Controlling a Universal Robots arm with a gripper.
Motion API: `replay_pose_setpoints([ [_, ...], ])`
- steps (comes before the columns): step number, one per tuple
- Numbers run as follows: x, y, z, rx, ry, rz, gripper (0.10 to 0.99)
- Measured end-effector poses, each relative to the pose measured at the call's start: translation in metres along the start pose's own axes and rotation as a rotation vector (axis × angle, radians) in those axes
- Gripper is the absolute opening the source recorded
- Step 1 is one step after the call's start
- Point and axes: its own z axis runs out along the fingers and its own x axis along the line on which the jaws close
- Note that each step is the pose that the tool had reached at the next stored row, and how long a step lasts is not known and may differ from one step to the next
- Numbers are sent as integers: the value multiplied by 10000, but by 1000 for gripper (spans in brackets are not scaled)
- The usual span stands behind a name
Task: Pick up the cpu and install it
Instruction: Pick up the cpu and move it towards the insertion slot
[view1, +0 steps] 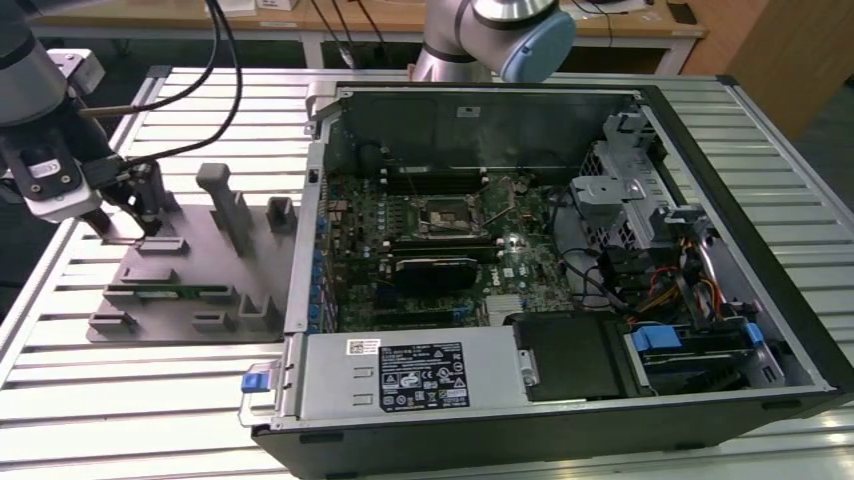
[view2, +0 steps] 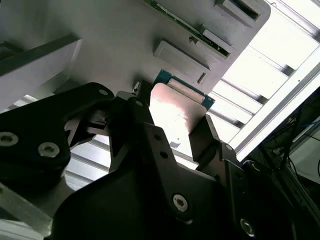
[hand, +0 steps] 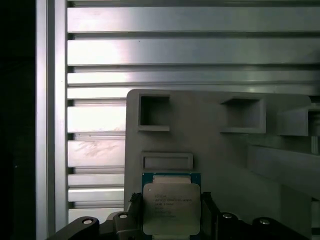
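Note:
The cpu (hand: 171, 207) is a small square chip with a silvery metal top and a green rim. It sits between the two black fingers of my gripper (hand: 171, 200), which press on its opposite edges. In the second wrist view the cpu (view2: 175, 112) shows the same way, with a finger (view2: 142, 112) against each side. In the exterior view my gripper (view1: 124, 235) is low over the far end of the grey fixture plate (view1: 174, 290), at the exterior view's left. The chip is lifted off the plate. The metal-framed socket (view1: 447, 215) lies in the motherboard's middle.
The open computer case (view1: 534, 260) fills the exterior view's right, with a silver-grey power supply (view1: 414, 375) at its near edge and drive cages (view1: 627, 200) at the right. Upright posts (view1: 220, 200) rise from the fixture plate. All rests on a slatted aluminium table (view1: 134, 400).

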Motion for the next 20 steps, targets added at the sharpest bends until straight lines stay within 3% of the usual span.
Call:
replay_pose_setpoints([
  [7, -4, 6, -137, -2, -47, -2, 545],
  [8, -8, 17, -336, -5, -135, -5, 545],
  [20, -14, 29, -565, -10, -274, -11, 545],
])
